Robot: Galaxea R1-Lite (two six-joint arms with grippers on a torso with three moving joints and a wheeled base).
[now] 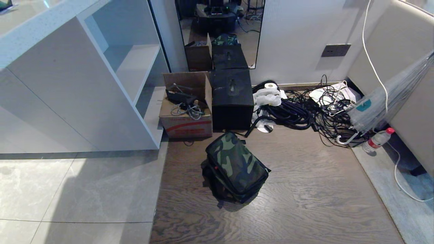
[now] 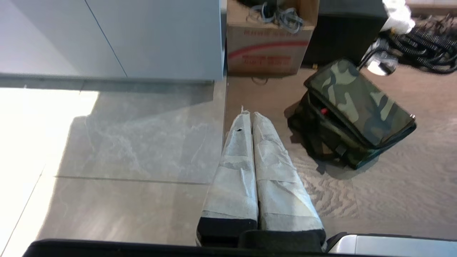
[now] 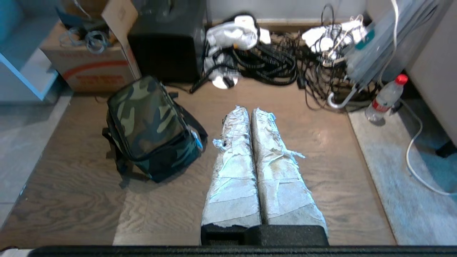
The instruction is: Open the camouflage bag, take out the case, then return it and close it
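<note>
The camouflage bag (image 1: 237,166) stands closed on the wooden floor, its green camouflage lid down and a small red tab on its side. It also shows in the left wrist view as the camouflage bag (image 2: 357,112) and in the right wrist view as the camouflage bag (image 3: 151,128). The case is hidden. My left gripper (image 2: 249,113) is shut and empty, hanging above the floor well short of the bag. My right gripper (image 3: 246,110) is likewise shut and empty, beside the bag and apart from it. Neither arm shows in the head view.
Behind the bag stand a brown cardboard box (image 1: 185,112) with cables and a plain black cube box (image 1: 232,100). A heap of black cables (image 1: 305,112), an umbrella (image 1: 386,101) and a water bottle (image 1: 377,140) lie at the right. A white cabinet (image 1: 78,88) stands left.
</note>
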